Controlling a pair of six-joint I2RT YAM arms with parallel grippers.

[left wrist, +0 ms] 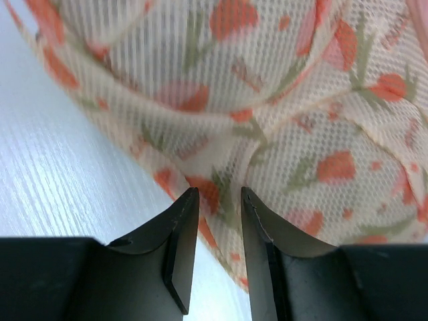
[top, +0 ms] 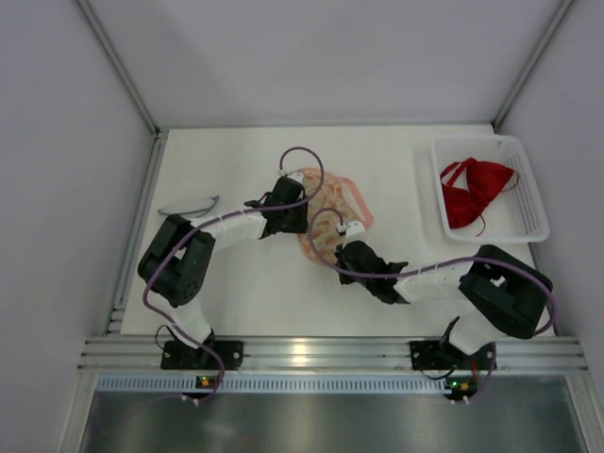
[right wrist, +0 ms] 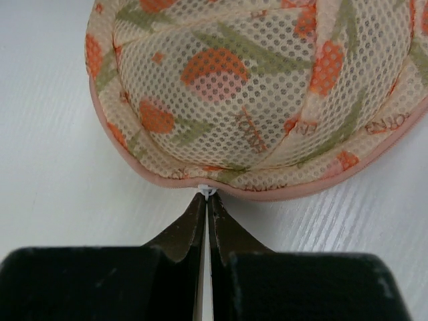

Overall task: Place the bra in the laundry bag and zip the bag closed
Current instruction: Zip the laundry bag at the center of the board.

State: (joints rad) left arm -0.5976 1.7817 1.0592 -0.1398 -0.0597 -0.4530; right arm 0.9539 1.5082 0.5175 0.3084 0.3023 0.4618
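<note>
The floral mesh laundry bag [right wrist: 254,100] looks light and floppy to me. My right gripper [right wrist: 206,200] is clamped on its white zip tab [right wrist: 206,191]. Whether the left gripper [left wrist: 219,197] holds anything, I cannot tell.

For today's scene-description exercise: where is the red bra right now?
In the top view, the red bra lies in the white basket at the table's far right, apart from the floral laundry bag at centre.

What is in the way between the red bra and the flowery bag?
The bra lies inside the white basket, so its wall stands between it and the flowery bag. Nothing else shows on the table between them. The right tool pinches the bag's white zipper pull.
</note>
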